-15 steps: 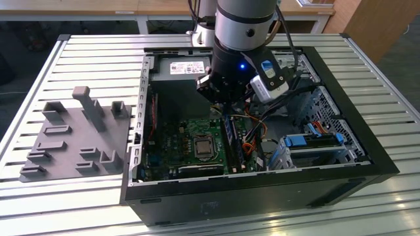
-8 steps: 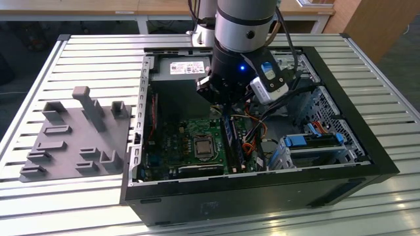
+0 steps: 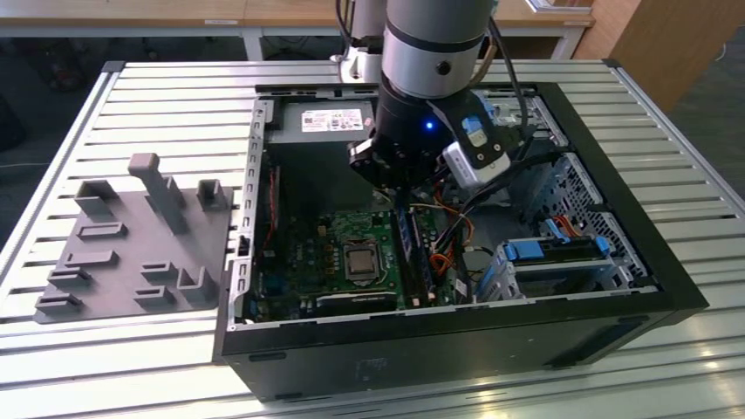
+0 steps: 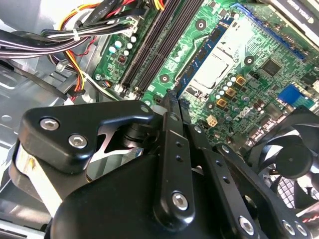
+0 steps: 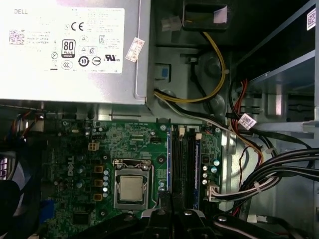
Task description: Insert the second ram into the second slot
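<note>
1. Exterior view: the arm [image 3: 431, 52] is shown reaching into the open computer case [image 3: 617, 227] on the slatted table [image 3: 152, 96]. The gripper [image 3: 399, 202] is set directly above the second ram [image 3: 407, 244], which stands on edge in the slot bank just beside the processor socket [image 3: 358, 259].
2. Second wrist view: the fingers [image 4: 172, 139] appear drawn together with nothing visibly pinched between them. The tips of the gripper [image 4: 169, 99] meet the near end of the blue stick [image 4: 199, 55]. Whether the stick is fully seated in the second slot cannot be told.
3. Step in hand, as judged: the stick is being pressed home. The push is best directed straight down along the slot line, without sideways lean, so that the board is not bent. The loose cables [image 4: 75, 35] are best avoided by the tips.
4. First wrist view: the stick [image 5: 169, 159] is presented edge-on as a thin blue line between the socket [image 5: 130, 186] and the dark empty slots [image 5: 184, 159], so alignment is best judged here. The power supply [image 5: 70, 50] is also shown.
5. The chips on the stick's face are given by the second wrist view. The arm's posture and the grey fixture tray [image 3: 128, 244] are given by the exterior view.
</note>
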Robot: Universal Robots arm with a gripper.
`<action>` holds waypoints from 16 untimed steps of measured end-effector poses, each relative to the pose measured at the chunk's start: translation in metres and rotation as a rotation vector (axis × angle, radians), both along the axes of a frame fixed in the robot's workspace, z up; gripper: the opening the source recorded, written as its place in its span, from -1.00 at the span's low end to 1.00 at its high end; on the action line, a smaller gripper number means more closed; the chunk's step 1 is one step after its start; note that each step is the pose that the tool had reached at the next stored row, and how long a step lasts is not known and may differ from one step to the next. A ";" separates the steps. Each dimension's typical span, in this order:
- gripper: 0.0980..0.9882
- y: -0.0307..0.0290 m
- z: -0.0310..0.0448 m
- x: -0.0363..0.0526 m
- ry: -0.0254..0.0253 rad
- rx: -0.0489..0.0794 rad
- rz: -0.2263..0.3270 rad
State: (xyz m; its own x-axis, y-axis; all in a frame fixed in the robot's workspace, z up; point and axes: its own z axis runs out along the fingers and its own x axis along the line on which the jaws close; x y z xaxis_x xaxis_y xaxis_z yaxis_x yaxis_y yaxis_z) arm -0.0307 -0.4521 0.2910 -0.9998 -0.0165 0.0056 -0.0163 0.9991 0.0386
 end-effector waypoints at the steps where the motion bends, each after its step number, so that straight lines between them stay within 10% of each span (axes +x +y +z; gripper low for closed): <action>1: -0.94 0.0000 -0.0007 0.0002 0.0000 0.000 0.000; 16: -0.94 -0.0005 -0.0185 0.0030 0.0000 0.000 -0.008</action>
